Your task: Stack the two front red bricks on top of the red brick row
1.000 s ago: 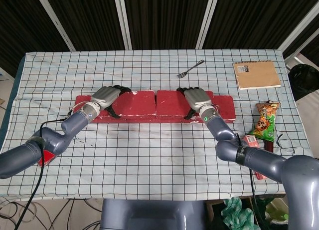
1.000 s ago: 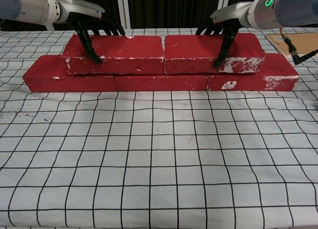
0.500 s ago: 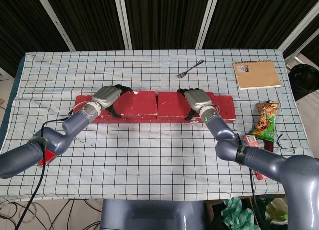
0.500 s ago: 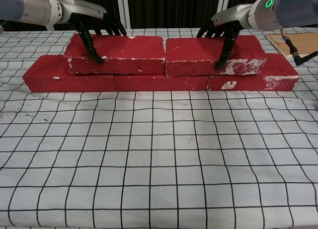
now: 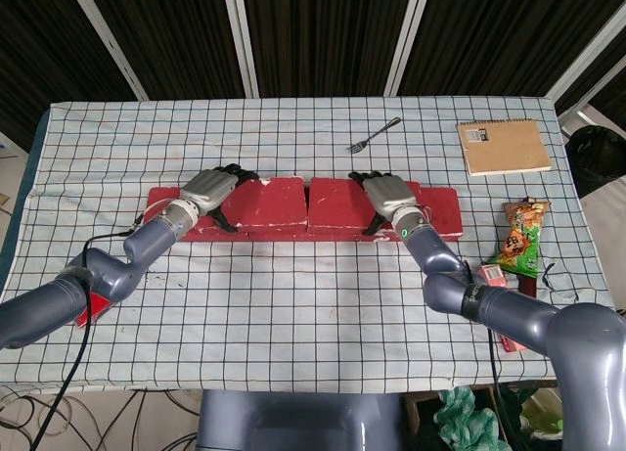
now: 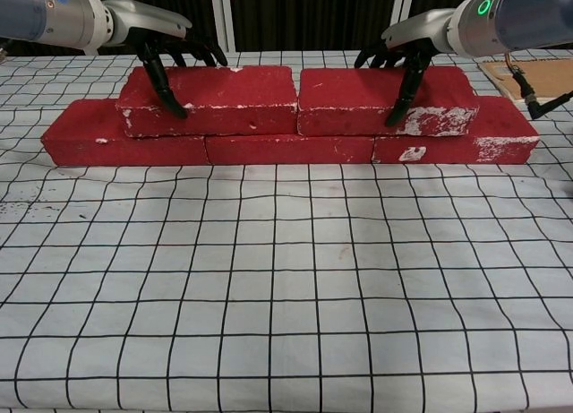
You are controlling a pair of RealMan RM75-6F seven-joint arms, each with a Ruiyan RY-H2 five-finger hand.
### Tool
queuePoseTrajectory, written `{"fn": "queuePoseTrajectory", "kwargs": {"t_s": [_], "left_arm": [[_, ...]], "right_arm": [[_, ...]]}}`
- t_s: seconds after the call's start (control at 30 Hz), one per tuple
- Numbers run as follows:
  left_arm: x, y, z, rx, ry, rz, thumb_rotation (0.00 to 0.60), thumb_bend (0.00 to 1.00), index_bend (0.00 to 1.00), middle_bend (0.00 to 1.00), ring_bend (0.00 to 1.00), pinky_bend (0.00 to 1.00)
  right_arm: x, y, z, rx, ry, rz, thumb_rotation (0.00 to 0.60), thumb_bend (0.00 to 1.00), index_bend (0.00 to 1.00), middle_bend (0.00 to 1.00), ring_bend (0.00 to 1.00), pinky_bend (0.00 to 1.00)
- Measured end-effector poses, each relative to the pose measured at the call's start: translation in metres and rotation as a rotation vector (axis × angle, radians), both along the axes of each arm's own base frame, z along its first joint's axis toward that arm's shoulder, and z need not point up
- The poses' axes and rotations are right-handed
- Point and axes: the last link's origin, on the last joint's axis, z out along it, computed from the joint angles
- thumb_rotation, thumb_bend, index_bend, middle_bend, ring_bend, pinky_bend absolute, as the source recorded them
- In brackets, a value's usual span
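Observation:
Three red bricks form a bottom row (image 6: 286, 149) (image 5: 445, 208) across the table. Two more red bricks lie end to end on top of it. The upper left brick (image 6: 215, 95) (image 5: 269, 199) is gripped at its left end by my left hand (image 6: 166, 46) (image 5: 208, 188), thumb down the front face and fingers over the back. My right hand (image 6: 405, 53) (image 5: 389, 195) grips the upper right brick (image 6: 354, 95) (image 5: 337, 202) the same way, towards its right end. Both upper bricks rest flat on the row, almost touching in the middle.
A fork (image 5: 374, 135) lies behind the bricks. A brown notebook (image 5: 504, 146) sits at the back right, with a snack packet (image 5: 520, 236) and a small red box (image 5: 491, 275) near the right edge. A checked cloth (image 6: 286, 296) covers the table.
Both upper bricks have shifted slightly to the right and settled on the row. The hands moved with them and keep their hold.

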Motion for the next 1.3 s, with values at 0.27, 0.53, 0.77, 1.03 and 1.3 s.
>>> {"fn": "queuePoseTrajectory", "kwargs": {"t_s": [0.27,0.53,0.77,1.03,1.3], "left_arm": [[-0.0007,0.0003,0.0020,0.006,-0.002,-0.005,0.600,0.00,0.12,0.12,0.01,0.12],[-0.0036,0.0010,0.0021,0.003,0.003,0.005,0.600,0.00,0.11,0.12,0.00,0.12],[-0.0031,0.0004,-0.0005,-0.001,-0.001,0.005,0.600,0.00,0.11,0.12,0.00,0.11],[-0.0023,0.0010,0.0002,0.000,-0.002,0.003,0.600,0.00,0.11,0.12,0.00,0.10],[-0.0031,0.0017,0.0022,0.002,0.005,0.006,0.600,0.00,0.10,0.11,0.00,0.10]], "right_arm": [[0.0003,0.0000,-0.0015,0.002,0.000,0.003,0.600,0.00,0.05,0.10,0.07,0.15],[-0.0005,-0.0007,-0.0001,-0.006,0.002,0.004,0.600,0.00,0.05,0.10,0.07,0.15],[-0.0007,-0.0004,-0.0001,-0.006,0.004,0.004,0.600,0.00,0.05,0.10,0.05,0.15],[-0.0021,-0.0004,0.0015,-0.007,0.005,0.002,0.600,0.00,0.05,0.10,0.06,0.15],[-0.0024,-0.0006,0.0017,-0.006,0.004,0.004,0.600,0.00,0.05,0.10,0.05,0.15]]}}
